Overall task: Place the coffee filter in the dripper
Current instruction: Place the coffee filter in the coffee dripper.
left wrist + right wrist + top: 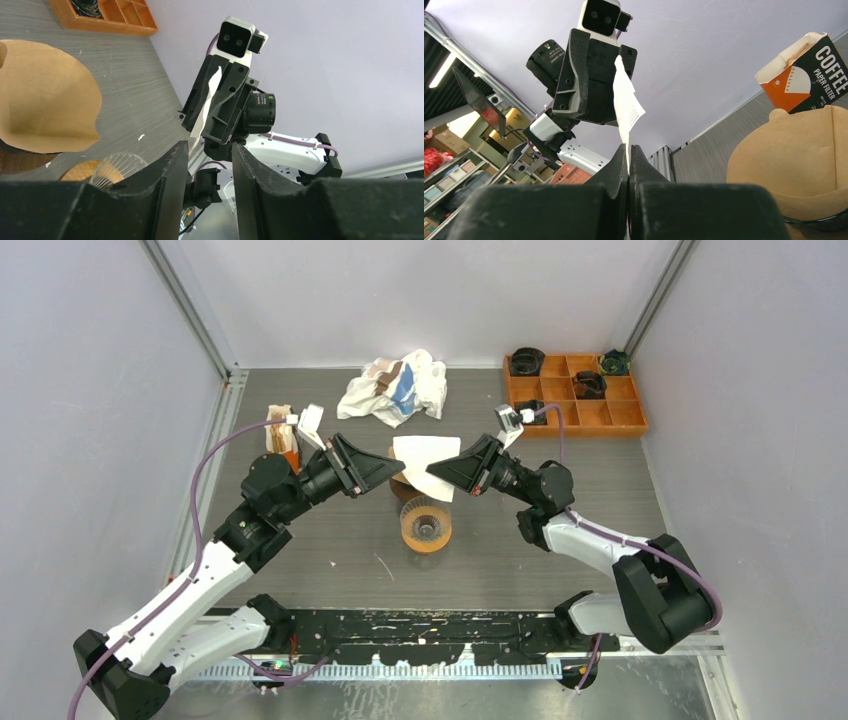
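We saw both arms raised, tips facing above the dripper (426,525). The right hand (433,468) was pinched shut on the white coffee filter (425,453). The left hand (401,471) was part-open, gap empty in its wrist view. All three views showed the brown filter (794,155). The orange tray (600,418) held black drippers (526,362).

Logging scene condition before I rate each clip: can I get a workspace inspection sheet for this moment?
Surface: grey wood-grain table, a few white specks.
Job's things: white coffee filter held above the table; clear ribbed dripper on an orange base, no filter in it.
Clutter: brown filter in a dark holder; coffee filter box; crumpled bag; orange tray with black parts.
Grippers: right gripper shut on the white filter; left gripper open, close beside it.
Cables: purple cable along each arm.
Surroundings: pale walls, metal frame posts.
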